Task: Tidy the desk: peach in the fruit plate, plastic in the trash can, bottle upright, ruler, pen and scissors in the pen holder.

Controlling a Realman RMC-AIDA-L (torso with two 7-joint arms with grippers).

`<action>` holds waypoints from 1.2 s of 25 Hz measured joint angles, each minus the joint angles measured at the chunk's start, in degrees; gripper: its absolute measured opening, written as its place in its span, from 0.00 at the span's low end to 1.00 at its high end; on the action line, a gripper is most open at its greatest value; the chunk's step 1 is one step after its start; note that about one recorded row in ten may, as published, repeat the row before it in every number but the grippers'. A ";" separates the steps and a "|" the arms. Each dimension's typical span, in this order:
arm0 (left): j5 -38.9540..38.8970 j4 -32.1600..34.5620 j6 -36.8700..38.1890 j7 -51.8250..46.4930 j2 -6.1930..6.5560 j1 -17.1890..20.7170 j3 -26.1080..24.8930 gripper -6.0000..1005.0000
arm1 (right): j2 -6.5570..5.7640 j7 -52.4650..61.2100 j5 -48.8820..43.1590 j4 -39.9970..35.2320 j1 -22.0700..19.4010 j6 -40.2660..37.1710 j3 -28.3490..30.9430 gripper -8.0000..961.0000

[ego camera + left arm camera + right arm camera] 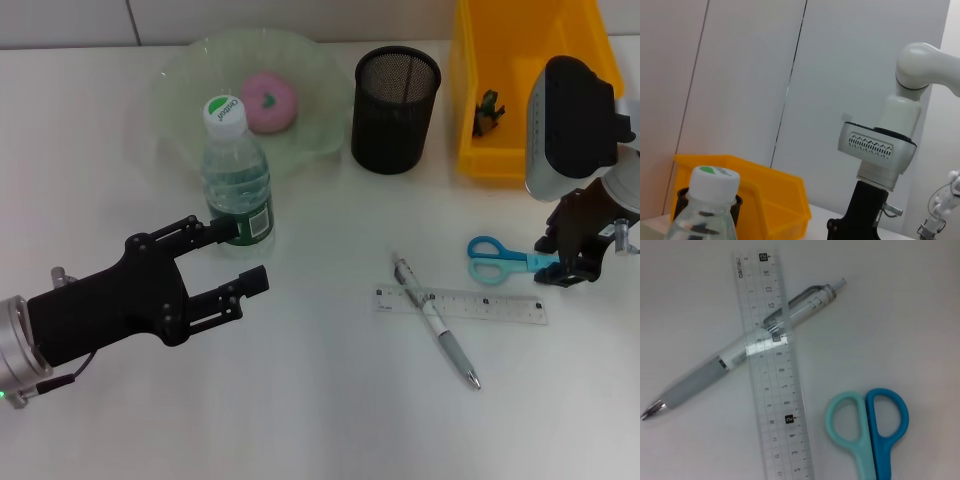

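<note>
Scissors [500, 260] lie flat near the table's right edge, handles toward the ruler [462, 305], pen [436, 320] crossing it. My right claw [572, 272] sits low over the blade end; can't tell its spread. I'd pinch across the blades, lift straight, drop blades-down into the holder [395, 97]. Left claw [235, 258] is spread wide beside the upright bottle [237, 170]. Peach [268, 101] in plate [180, 90].
</note>
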 joint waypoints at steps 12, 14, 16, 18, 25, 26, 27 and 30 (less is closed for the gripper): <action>0.00 -0.01 0.00 0.00 -0.01 -0.46 0.01 0.72 | 0.05 -0.04 -0.09 0.05 -0.36 0.79 -0.07 0.24; 0.00 -0.01 0.01 0.00 0.00 -0.47 0.00 0.72 | 0.06 -0.06 -0.09 0.04 -0.44 0.79 -0.07 0.22; 0.00 -0.01 0.01 0.00 -0.01 -0.47 0.01 0.72 | 0.08 -0.09 -0.04 -0.17 -0.60 0.77 0.15 0.20; 0.00 -0.01 0.01 0.00 -0.01 -0.47 0.01 0.72 | 0.10 -0.11 0.32 -0.97 -1.02 0.28 0.47 0.20; 0.00 -0.01 -0.13 0.00 0.00 -0.47 0.00 0.72 | -0.43 -3.37 6.19 -10.09 -5.13 -5.08 7.29 0.19; 0.00 -0.01 -0.15 0.00 -0.01 -0.47 0.00 0.72 | -0.43 -3.37 6.19 -10.09 -5.13 -5.08 7.29 0.19; 0.00 -0.01 -0.15 0.00 -0.01 -0.47 0.00 0.72 | -0.40 -4.01 6.51 -10.59 -5.22 -5.90 9.12 0.19; 0.00 -0.01 -0.19 0.00 0.00 -0.46 0.00 0.72 | -0.39 -4.89 6.80 -10.96 -5.27 -7.09 12.08 0.13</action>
